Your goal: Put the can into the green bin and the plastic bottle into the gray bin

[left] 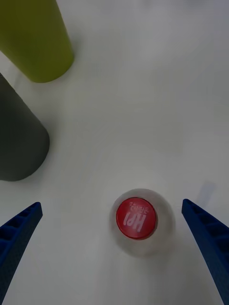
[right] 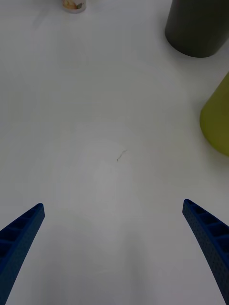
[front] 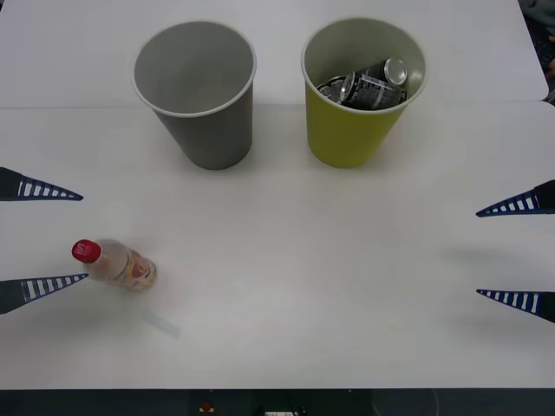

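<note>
Broadly, we see the white table (front: 286, 286) carrying the gray tapered cup-shaped bin (front: 198, 91) beside the yellow-green tapered bin (front: 360, 95), which already holds several dark cans. The small clear plastic bottle with a red cap (front: 114, 264) stands near the left gripper (front: 48, 236), jaws spread; we judge it light, slick and tippy, best pinched mid-body. The right gripper (front: 516, 251) waits spread. Label text is unreadable.

Bright, even overhead light washes the white table (front: 286, 286) nearly flat; faint soft shadows under the bins, and the left wrist view looks slightly soft.
</note>
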